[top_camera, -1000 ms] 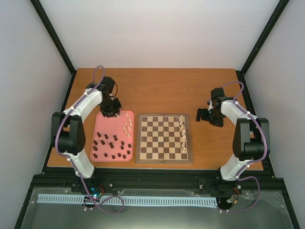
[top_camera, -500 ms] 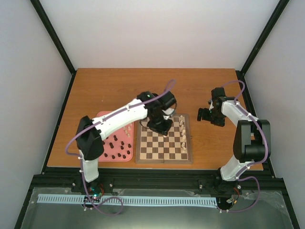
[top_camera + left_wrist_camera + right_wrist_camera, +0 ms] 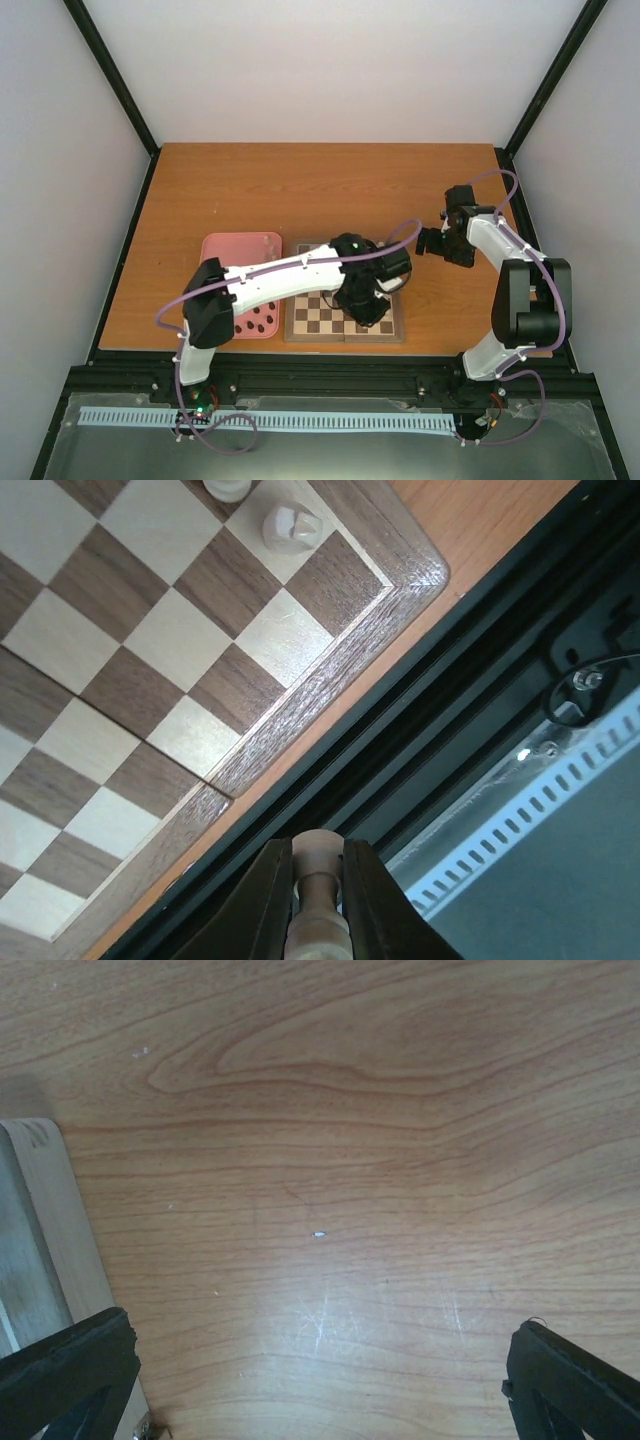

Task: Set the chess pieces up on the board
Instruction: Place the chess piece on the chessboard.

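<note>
The chessboard [image 3: 312, 318] lies in the middle of the table, partly covered by my left arm. My left gripper [image 3: 366, 305] hangs over the board's near right part, shut on a cream-white chess piece [image 3: 318, 890] held between the fingers [image 3: 262, 900]. In the left wrist view the board's corner [image 3: 330, 670] shows, with cream-white pieces [image 3: 291, 526] standing on squares by its edge. My right gripper [image 3: 432, 243] is open and empty over bare table to the right of the board; its fingertips [image 3: 60, 1365] stand wide apart.
A pink tray [image 3: 235, 250] with dark pieces [image 3: 258, 322] lies left of the board. The table's near edge and black frame rail [image 3: 420, 730] run just beyond the board's corner.
My left arm has swung from the pink tray across the board to its near right part, carrying the cream-white piece. The right arm has hardly moved.
</note>
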{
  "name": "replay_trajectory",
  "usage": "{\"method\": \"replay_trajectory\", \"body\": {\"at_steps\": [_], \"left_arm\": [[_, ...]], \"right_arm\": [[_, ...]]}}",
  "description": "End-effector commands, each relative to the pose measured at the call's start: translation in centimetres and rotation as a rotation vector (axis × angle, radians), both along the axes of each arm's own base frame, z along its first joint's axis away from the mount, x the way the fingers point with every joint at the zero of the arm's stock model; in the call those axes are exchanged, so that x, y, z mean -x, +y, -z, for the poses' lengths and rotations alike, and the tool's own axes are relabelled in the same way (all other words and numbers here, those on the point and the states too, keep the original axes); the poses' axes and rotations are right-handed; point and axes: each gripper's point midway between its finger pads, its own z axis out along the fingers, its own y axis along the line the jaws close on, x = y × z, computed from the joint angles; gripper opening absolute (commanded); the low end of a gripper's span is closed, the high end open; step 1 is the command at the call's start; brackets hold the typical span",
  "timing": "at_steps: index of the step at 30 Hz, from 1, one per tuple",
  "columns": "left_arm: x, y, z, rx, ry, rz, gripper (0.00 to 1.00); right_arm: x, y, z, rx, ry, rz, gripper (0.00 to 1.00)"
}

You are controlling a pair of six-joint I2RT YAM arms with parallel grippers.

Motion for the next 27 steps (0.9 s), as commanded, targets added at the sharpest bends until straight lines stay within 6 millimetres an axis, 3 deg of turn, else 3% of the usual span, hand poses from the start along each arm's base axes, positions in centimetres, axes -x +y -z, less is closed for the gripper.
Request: {"method": "replay_trajectory", "body": {"at_steps": [1,10,19,27], "left_arm": [[-0.7,-1.6,0.6,0.001,-0.085,-0.003,0.01],[-2.9,-3.5,3.3,0.001,-0.246,-0.045,0.01],[-0.8,-4.6,5.3,0.03,-0.211,0.014,0.01],[-0.5,-5.1,6.2,0.051,-0.213,0.022,0.01]], "right_arm": [[0.0,-0.6,-0.5,0.013,-0.032,0.032,1.0],[0.0,-0.5,0.3,0.026,-0.021,0.028,1.0],[0.4,-0.6,0.7,0.042,-0.014,0.023,1.0],[0.9,-0.5,1.1,0.039,-0.013,0.035,1.0]]}}
